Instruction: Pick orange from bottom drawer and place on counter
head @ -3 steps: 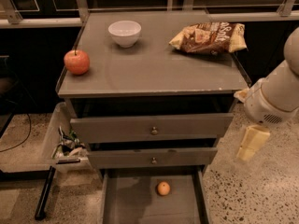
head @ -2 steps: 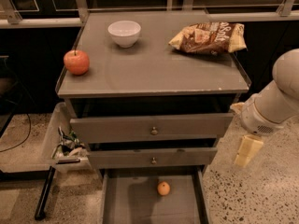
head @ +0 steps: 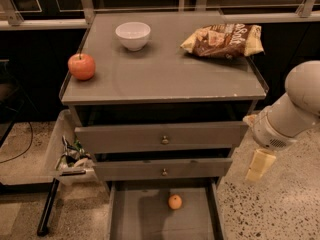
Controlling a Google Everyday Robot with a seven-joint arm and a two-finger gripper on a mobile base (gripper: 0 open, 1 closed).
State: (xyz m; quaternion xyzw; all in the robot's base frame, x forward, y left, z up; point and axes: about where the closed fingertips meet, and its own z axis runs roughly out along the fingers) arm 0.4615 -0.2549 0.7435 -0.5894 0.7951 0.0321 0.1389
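The small orange [head: 174, 201] lies on the floor of the open bottom drawer [head: 145, 219], near its back and middle. The grey counter [head: 165, 71] tops the cabinet. My arm comes in from the right; my gripper [head: 259, 165] hangs beside the cabinet's right side, at the height of the middle drawer, to the right of and above the orange. It holds nothing that I can see.
On the counter stand a red-orange apple [head: 81, 66] at the left edge, a white bowl [head: 133, 35] at the back and a chip bag [head: 223, 39] at the back right. Two upper drawers [head: 162, 139] are shut. A bin with clutter [head: 67, 156] sits left of the cabinet.
My arm and gripper have moved down and a little left, closer to the cabinet's right side. The orange has not moved.
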